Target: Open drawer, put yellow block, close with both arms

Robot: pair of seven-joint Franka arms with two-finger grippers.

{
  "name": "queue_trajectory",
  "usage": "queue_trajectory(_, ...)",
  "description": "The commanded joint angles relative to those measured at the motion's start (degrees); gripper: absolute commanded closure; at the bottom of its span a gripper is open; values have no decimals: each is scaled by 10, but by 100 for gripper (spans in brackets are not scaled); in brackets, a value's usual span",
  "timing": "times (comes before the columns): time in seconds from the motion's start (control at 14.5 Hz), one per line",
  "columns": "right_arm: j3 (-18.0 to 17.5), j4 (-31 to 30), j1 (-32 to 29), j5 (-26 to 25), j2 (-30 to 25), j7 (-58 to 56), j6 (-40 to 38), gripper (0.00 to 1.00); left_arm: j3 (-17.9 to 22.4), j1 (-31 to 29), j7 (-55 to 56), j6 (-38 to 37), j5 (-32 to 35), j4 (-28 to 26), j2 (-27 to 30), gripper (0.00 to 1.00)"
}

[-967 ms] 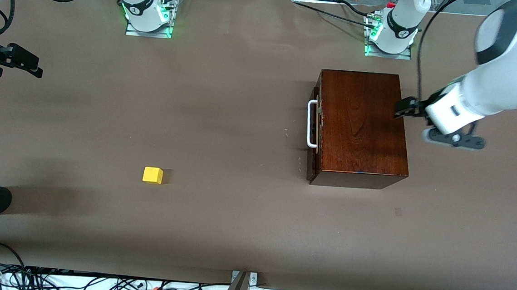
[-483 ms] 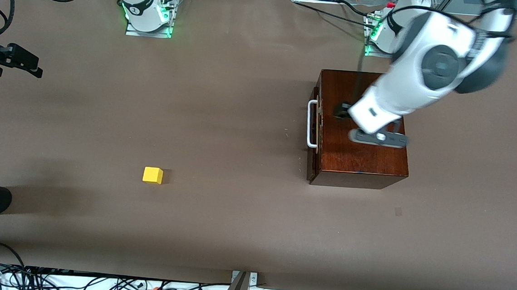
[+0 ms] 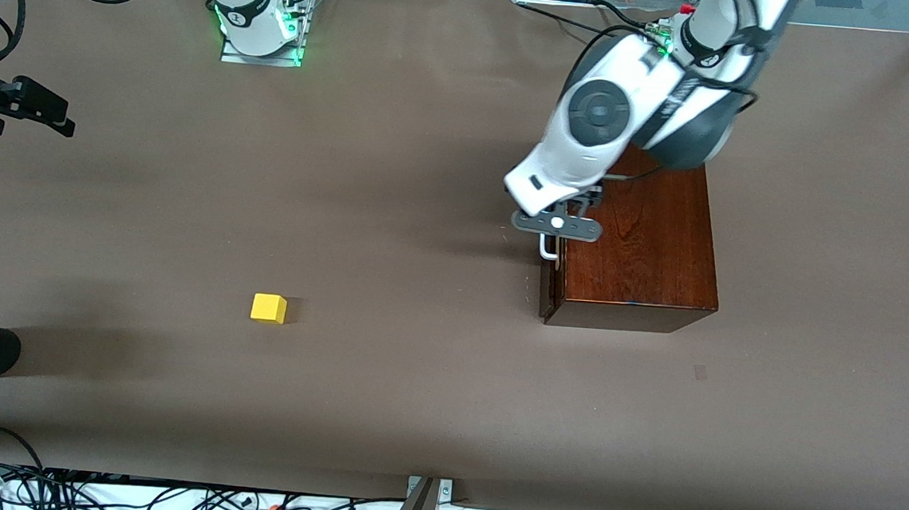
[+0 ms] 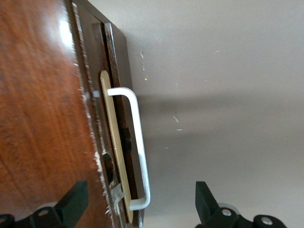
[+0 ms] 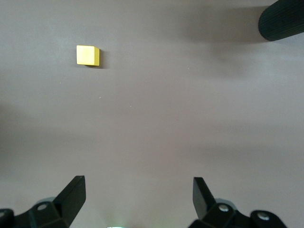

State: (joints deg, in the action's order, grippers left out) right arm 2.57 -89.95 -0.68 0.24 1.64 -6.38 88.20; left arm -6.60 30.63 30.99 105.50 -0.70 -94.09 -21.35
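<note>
Task status: drawer (image 3: pixel 550 282) closed, no step complete.
Left gripper (image 4: pixel 137 209) spread wide over the drawer's handle (image 4: pixel 137 149); right gripper (image 5: pixel 137 197) wide, waiting; yellow block (image 3: pixel 268 308) on table, well apart from drawer.

I see two white jointed arms with grey-black joints. The left arm (image 3: pixel 591 136) has a smooth white shell, a round dark grey joint cap ringed in grey, and a black cable looping along its upper segment. A flat grey bar with a pale round dot sits under its wrist. Both bases glow green on silver mounting plates, with a small red part near each. The right arm's base (image 3: pixel 248 8) wears a black band with a small mark. In my wrist views, the fingers (image 4: pixel 71 204) (image 5: pixel 73 192) are matte black wedges on black mounts with silver screws.
</note>
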Motion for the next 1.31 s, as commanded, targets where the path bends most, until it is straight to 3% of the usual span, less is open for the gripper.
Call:
queue_trajectory(0.0,-4,0,-6,-4,-8,-9,-1,0,6,32,35,-1,38,8,-19,0)
queue_trajectory(0.35,-4,0,-6,-4,-8,-9,-1,0,6,38,38,68,72,-7,-49,0)
queue_trajectory(1.24,-4,0,-6,-4,-8,-9,-1,0,7,44,56,93,73,-7,-93,0)
